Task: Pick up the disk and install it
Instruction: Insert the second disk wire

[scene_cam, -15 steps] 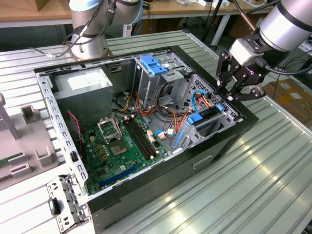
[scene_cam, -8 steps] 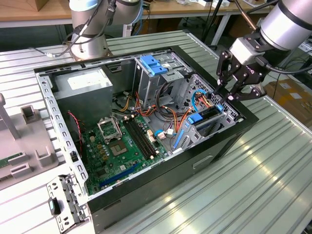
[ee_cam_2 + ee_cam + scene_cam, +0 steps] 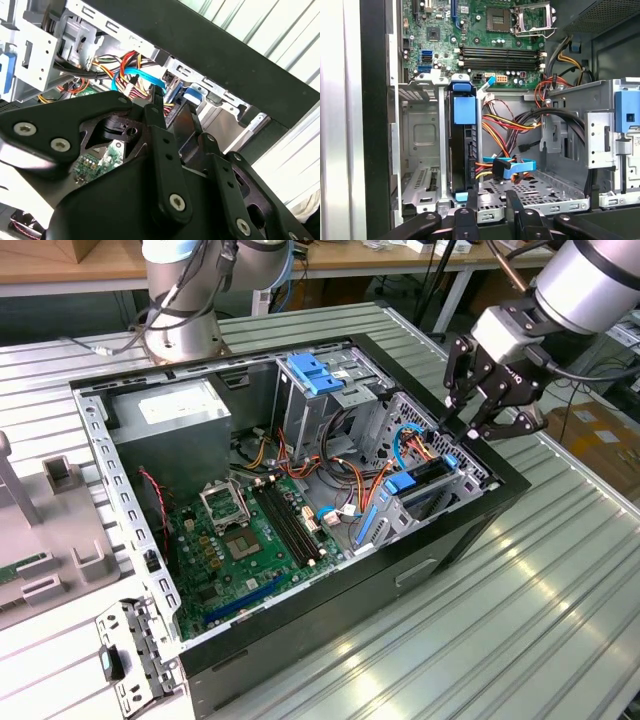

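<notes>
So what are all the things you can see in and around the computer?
computer case: one, black, open on the slatted metal table
motherboard: one, green, on the case floor
power-supply box: one, grey, far corner of the case
disk: one, dark with blue carrier rails, standing on edge in the metal bay
drive cage: one, grey metal with a light-blue latch on top
cables: many, orange, yellow, red, black, blue, between cage and bay
claw: one, black, above the disk bay
</notes>
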Tool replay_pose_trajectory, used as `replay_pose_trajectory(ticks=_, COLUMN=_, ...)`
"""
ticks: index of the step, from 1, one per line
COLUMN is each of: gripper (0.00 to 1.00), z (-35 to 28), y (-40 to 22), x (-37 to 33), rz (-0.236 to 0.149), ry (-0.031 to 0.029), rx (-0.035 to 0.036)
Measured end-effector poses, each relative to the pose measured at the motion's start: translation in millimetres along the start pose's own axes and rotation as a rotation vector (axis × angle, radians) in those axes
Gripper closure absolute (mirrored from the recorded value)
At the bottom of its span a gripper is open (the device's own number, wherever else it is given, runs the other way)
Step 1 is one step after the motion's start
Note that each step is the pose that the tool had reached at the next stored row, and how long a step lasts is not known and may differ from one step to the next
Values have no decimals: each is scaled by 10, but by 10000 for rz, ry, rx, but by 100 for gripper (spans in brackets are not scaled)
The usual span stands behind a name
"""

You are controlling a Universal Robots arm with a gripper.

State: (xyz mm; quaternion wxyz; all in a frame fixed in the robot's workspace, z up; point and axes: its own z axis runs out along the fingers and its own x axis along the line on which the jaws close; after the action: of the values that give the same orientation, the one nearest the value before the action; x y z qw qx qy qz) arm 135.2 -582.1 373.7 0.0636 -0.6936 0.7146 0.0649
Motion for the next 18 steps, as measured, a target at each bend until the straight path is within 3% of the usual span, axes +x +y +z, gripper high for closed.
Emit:
replay_pose_trajectory(ticks=5, gripper=64, z=8, y=107, x=-40, rz=1, ry=-68, rx=-2)
replay_pose_trajectory(ticks=9, gripper=64, z=31, y=175, x=-85, rz=1, ry=-68, rx=-2)
replay_pose_trajectory(ticks=11, gripper=64, z=47, y=190, x=-117, rz=1, ry=-13, rx=0)
replay_pose_trajectory(ticks=12, gripper=64, z=54, y=193, x=-134, rz=0, ry=58, rx=1)
replay_pose_trajectory(ticks=14, gripper=64, z=66, y=196, x=-167, rz=-1, ry=330, rx=9)
replay_pose_trajectory(ticks=15, gripper=64, z=75, y=198, x=-191, rz=-1, ry=577, rx=17)
replay_pose_trajectory(ticks=16, gripper=64, z=78, y=199, x=-202, rz=-2, ry=746, rx=22)
replay_pose_trajectory(ticks=17, gripper=64, z=82, y=200, x=-205, rz=-2, ry=868, rx=25)
replay_pose_trajectory(ticks=18, gripper=64, z=84, y=206, x=-205, rz=-2, ry=941, rx=28)
